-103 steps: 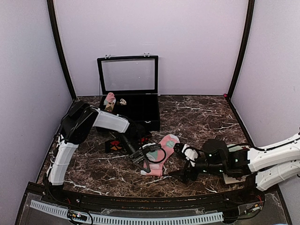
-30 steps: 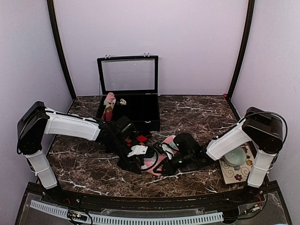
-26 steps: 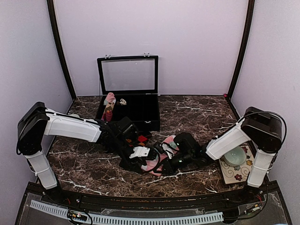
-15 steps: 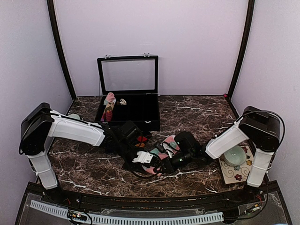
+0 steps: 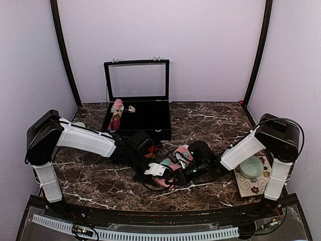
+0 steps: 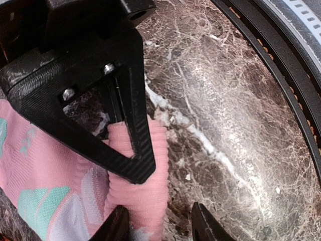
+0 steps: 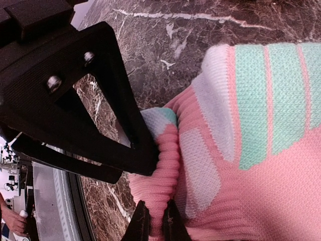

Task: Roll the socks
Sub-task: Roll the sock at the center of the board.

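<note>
Pink sock point(image 7: 261, 150) — cuff pinched in right gripper point(image 7: 156, 222); left gripper point(image 6: 160, 228) parted around it.

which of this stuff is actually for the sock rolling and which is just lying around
For the job: pink sock; argyle sock, mostly hidden.
Lying about: case; upright roll; bowl on its mat.

The pink sock point(image 7: 261, 165) is ribbed knit cloth; the table point(image 6: 241, 100) is glossy veined marble. The right gripper point(image 7: 153, 193) is matt black plastic, finely ridged; its screws point(image 7: 53, 83) are shiny metal
</note>
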Robot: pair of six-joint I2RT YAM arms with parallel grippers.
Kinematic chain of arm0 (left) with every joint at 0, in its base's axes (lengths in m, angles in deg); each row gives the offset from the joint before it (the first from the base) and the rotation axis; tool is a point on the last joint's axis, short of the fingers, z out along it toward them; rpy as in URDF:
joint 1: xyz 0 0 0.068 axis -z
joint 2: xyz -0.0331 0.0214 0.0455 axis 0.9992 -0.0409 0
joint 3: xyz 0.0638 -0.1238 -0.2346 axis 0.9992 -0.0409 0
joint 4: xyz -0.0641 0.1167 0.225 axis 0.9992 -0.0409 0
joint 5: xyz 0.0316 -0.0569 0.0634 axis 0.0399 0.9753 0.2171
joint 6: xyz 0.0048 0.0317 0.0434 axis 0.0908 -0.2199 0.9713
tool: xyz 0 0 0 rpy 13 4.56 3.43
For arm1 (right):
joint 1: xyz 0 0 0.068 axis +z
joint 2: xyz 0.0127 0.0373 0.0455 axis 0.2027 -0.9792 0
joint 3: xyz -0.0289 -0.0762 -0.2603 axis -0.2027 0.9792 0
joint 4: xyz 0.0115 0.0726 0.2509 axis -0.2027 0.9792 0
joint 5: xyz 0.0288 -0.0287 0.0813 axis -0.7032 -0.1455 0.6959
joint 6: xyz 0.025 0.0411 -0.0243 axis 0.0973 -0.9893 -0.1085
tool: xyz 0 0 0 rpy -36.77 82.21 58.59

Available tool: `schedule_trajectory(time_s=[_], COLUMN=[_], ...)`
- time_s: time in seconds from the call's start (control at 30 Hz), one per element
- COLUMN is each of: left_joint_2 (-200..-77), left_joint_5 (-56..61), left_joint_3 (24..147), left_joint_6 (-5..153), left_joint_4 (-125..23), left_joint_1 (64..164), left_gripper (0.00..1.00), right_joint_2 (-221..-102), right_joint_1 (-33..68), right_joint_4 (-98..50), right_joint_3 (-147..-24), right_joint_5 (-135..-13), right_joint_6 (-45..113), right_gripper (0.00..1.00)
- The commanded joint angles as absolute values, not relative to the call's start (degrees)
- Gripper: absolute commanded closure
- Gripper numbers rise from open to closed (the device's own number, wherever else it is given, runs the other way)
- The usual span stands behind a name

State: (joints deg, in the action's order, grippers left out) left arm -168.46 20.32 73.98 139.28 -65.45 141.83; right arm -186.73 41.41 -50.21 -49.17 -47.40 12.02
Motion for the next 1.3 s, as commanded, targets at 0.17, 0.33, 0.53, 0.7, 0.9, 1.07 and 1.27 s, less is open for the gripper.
schedule_trajectory(time_s=[0.17, 0.33, 0.53, 0.7, 0.9, 1.07, 1.27], left_joint_2=[-172.11, -174.57, -177.49, -180.31, -182.75, -185.19, -187.95], left_joint_5=[12.57, 12.32, 16.35, 22.04, 25.76, 29.4, 34.59], left_joint_3=[74.03, 75.22, 78.6, 82.37, 85.42, 89.48, 93.9], left_joint_6=[138.7, 137.82, 136.19, 134.66, 133.8, 133.24, 130.9], left_joint_4=[-67.45, -70.14, -78.32, -84.84, -89.52, -94.2, -98.22], left_joint_1=[141.89, 141.89, 140.5, 138.46, 137.24, 137.23, 137.24], left_gripper=[0.61, 0.76, 0.79, 0.81, 0.81, 0.8, 0.79], right_joint_2=[-190.45, -189.0, -184.11, -179.99, -172.4, -159.4, -143.29], right_joint_1=[41.22, 41.05, 40.86, 40.88, 40.87, 41.24, 41.98], right_joint_4=[-35.87, -35.94, -39.46, -41.95, -41.77, -41.96, -39.5], right_joint_3=[-46.07, -45.54, -42.68, -39.63, -35.32, -31.83, -30.4], right_joint_5=[-49.33, -49.93, -52.5, -55.39, -61.55, -68.42, -81.33], right_joint_6=[12.87, 13.11, 12.52, 11.87, 11.93, 13.97, 21.01], right_gripper=[0.97, 0.93, 0.7, 0.61, 0.58, 0.57, 0.01])
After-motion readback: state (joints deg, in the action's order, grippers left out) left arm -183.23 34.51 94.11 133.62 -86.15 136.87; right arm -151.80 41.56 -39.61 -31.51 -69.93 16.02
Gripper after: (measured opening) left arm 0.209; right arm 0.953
